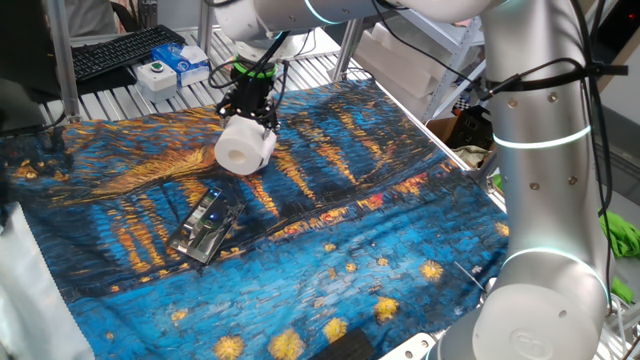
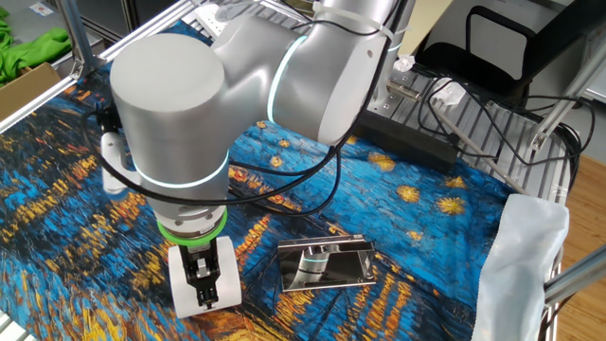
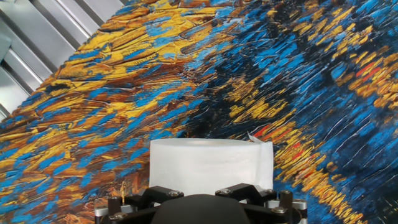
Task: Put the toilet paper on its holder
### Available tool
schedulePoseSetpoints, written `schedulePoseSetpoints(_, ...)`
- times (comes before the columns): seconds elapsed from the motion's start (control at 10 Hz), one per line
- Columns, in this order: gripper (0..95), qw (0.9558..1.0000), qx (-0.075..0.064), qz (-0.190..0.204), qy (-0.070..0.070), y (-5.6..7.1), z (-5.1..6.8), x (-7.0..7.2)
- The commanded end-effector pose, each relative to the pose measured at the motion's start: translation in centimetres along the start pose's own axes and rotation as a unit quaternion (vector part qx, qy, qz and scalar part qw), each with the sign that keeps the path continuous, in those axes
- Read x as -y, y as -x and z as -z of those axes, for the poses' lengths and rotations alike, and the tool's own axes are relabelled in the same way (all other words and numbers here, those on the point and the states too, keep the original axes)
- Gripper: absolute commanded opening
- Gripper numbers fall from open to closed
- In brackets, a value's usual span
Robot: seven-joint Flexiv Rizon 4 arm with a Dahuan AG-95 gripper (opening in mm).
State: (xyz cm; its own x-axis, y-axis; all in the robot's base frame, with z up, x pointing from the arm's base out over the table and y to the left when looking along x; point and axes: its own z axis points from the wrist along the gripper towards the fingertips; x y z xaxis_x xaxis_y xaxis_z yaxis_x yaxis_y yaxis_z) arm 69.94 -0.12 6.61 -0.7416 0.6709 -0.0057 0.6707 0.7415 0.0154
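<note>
My gripper (image 1: 249,118) is open at the toilet paper (image 1: 245,147), a plump white roll, over the blue-and-orange patterned cloth. In the other fixed view the fingers (image 2: 203,280) reach the roll (image 2: 182,281) from above. In the hand view the roll (image 3: 211,163) fills the lower middle, right in front of the gripper (image 3: 205,198). The holder (image 1: 205,226), a flat shiny metal plate with a bar, lies on the cloth in front and to the left of the roll. In the other fixed view the holder (image 2: 325,263) lies right of the roll, apart from it.
A white-and-blue box (image 1: 185,62) and a keyboard (image 1: 115,50) sit on the slatted table behind the cloth. A white cloth (image 2: 525,256) hangs at the right edge. A black power strip (image 2: 417,142) with cables lies beyond the patterned cloth.
</note>
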Motion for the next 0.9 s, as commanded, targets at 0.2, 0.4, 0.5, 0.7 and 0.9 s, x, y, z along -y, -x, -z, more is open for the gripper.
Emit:
schedulePoseSetpoints(0.2, 95.0, 1.0, 0.002, -0.001, 0.001, -0.06, -0.3, 0.0)
schedulePoseSetpoints(0.4, 76.0, 1.0, -0.001, -0.001, 0.003, -0.1, -0.4, 0.05)
schedulePoseSetpoints(0.5, 76.0, 1.0, 0.0, 0.0, 0.003, -0.1, -0.41, 0.06)
schedulePoseSetpoints(0.7, 57.0, 1.0, 0.002, 0.002, 0.005, -0.1, -0.38, 0.06)
schedulePoseSetpoints(0.9, 19.0, 0.9999, 0.005, 0.007, 0.008, -0.1, -0.37, 0.06)
